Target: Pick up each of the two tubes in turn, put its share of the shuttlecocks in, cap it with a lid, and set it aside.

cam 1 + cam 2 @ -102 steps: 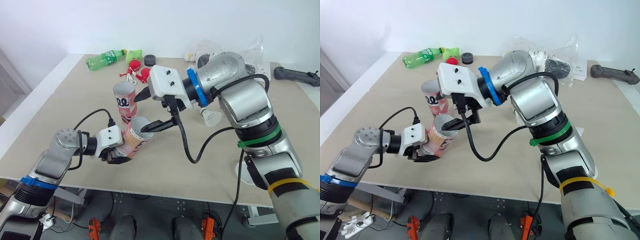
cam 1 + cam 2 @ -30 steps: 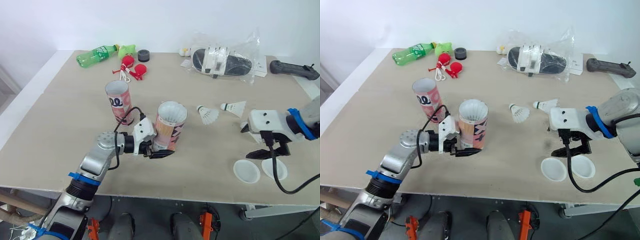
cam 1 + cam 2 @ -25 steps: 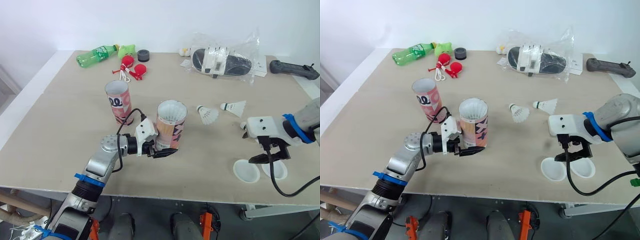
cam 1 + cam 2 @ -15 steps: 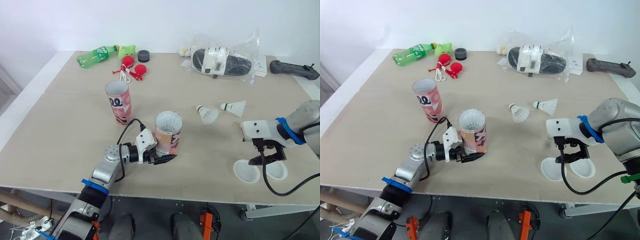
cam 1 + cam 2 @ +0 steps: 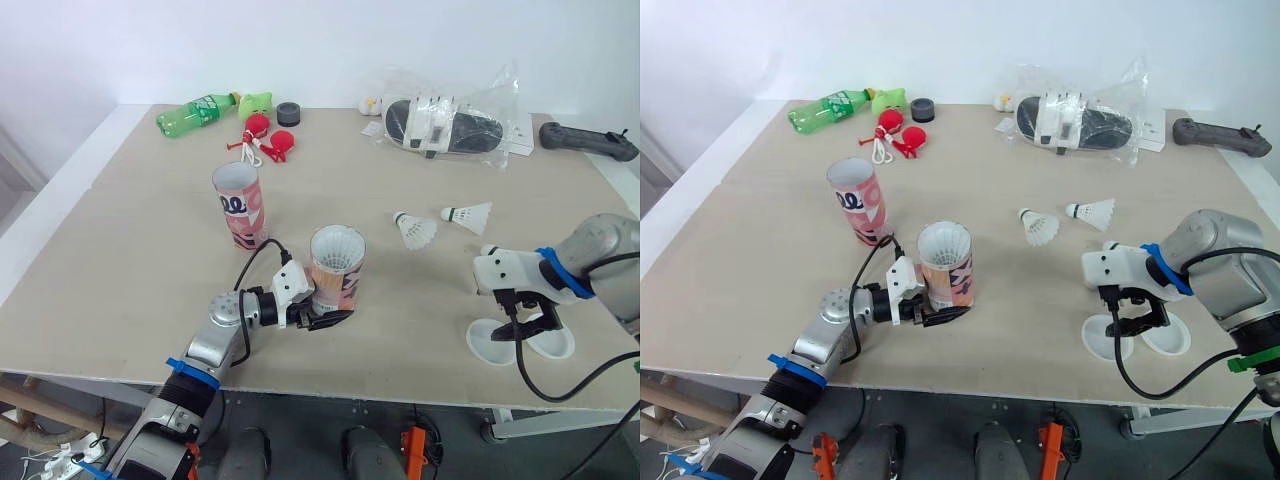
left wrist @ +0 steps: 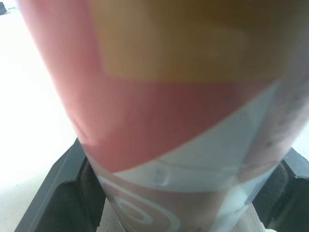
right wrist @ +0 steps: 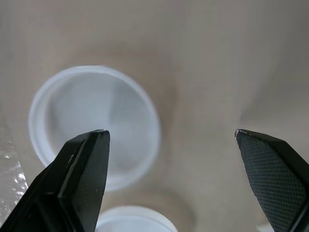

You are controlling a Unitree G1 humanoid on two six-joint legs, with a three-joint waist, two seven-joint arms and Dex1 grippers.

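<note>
– Near the front edge of the counter [image 5: 120, 250], in the head views: what is new?
– The held tube [image 5: 337, 270] now stands upright on the counter. A few seconds ago it was tipped toward the right tool [image 5: 525, 330], which was at its mouth. That tool has since swung out over the two lids [image 5: 493, 345] at the right front.
– Meaning?
– I judge the loading of this tube over, and capping the step in hand.
– What is in the containers?
– White feathers show at the held tube's mouth. The second tube [image 5: 238, 205] stands behind it, apart, and I cannot tell whether anything is inside. Three shuttlecocks [image 5: 415, 230] lie loose on the counter beyond the lids, presumably the second tube's share.
– And the left tool [image 5: 325, 318]?
– Closed around the held tube's base.
– Left wrist view?
– The tube wall up close, with a black finger [image 6: 63, 193] against each side low down.
– Right wrist view?
– Its fingers [image 7: 82, 179] are spread wide with nothing between them. One lid lies hollow side up beneath one fingertip, and the rim of the other lid shows beside it. I see no contact, so no lid is taken yet.
</note>
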